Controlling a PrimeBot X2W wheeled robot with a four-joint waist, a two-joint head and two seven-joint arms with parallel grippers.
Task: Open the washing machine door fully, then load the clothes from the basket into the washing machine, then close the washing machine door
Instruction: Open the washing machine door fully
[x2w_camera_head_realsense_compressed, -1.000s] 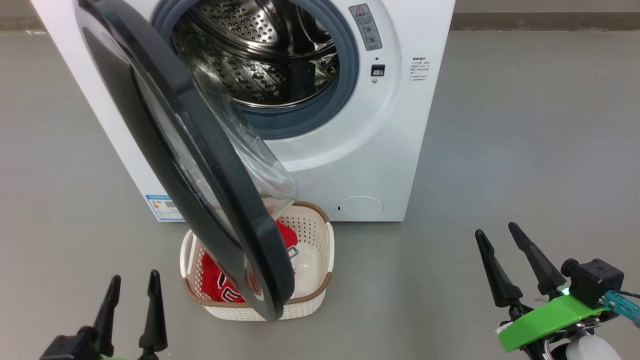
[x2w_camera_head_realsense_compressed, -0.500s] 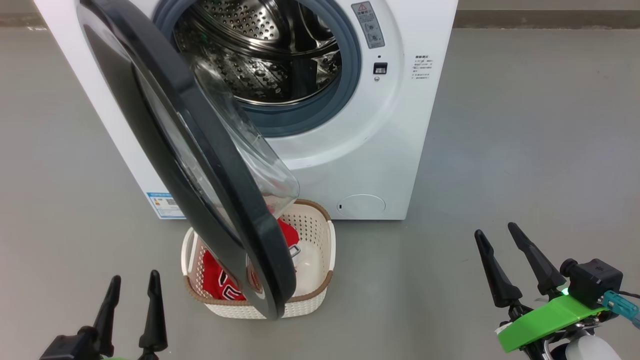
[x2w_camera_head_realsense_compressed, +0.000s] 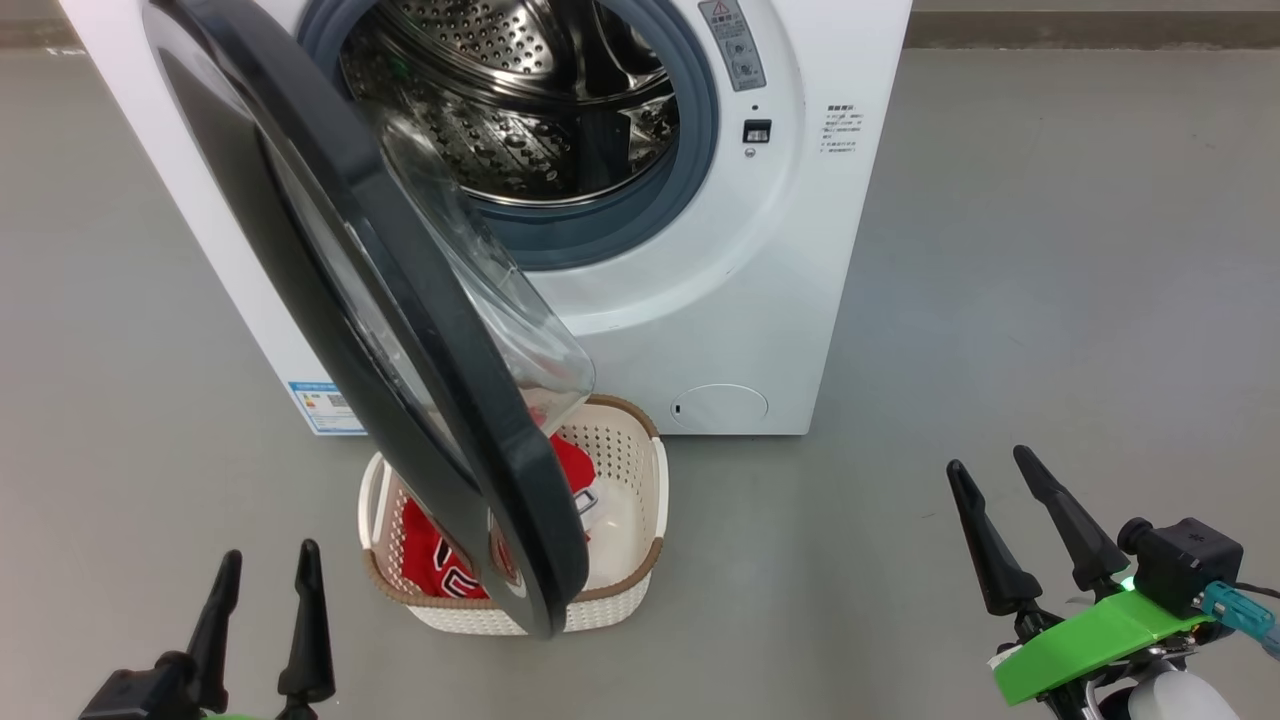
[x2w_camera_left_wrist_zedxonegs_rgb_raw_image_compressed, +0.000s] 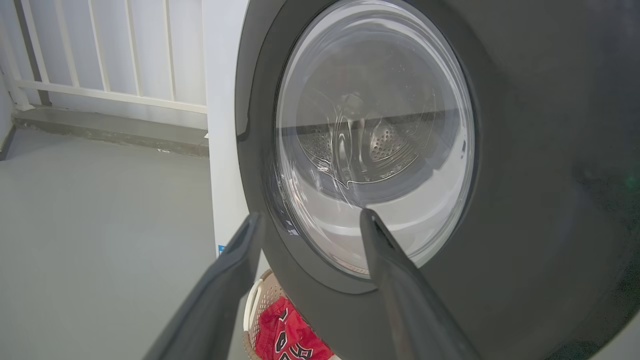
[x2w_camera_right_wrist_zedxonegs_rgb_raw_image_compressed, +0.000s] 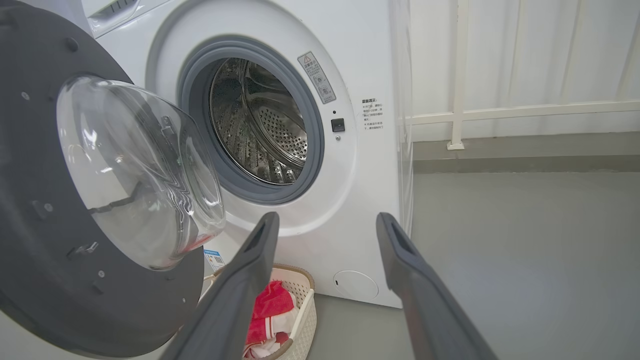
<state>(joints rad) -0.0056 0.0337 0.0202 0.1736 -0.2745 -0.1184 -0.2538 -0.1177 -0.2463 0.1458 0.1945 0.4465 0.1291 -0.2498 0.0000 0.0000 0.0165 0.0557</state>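
Observation:
The white washing machine (x2w_camera_head_realsense_compressed: 800, 300) stands at the top of the head view with its steel drum (x2w_camera_head_realsense_compressed: 520, 100) exposed. The washing machine door (x2w_camera_head_realsense_compressed: 530, 520) is part-way open and swings out over the basket (x2w_camera_head_realsense_compressed: 625, 450). That basket sits on the floor against the machine's front, holding the clothes (x2w_camera_head_realsense_compressed: 440, 575), red with some white. My left gripper (x2w_camera_head_realsense_compressed: 270, 552) is open at the lower left, facing the door's outer face (x2w_camera_left_wrist_zedxonegs_rgb_raw_image_compressed: 525, 175). My right gripper (x2w_camera_head_realsense_compressed: 988, 460) is open at the lower right, apart from everything. The door hides much of the basket.
Grey floor (x2w_camera_head_realsense_compressed: 1050, 250) stretches wide to the right of the machine and also to its left. A white railing (x2w_camera_right_wrist_zedxonegs_rgb_raw_image_compressed: 500, 110) and a low curb run behind. A blue sticker (x2w_camera_head_realsense_compressed: 325, 405) marks the machine's lower left corner.
The head view has shifted a little. Door, basket and both grippers stand as before.

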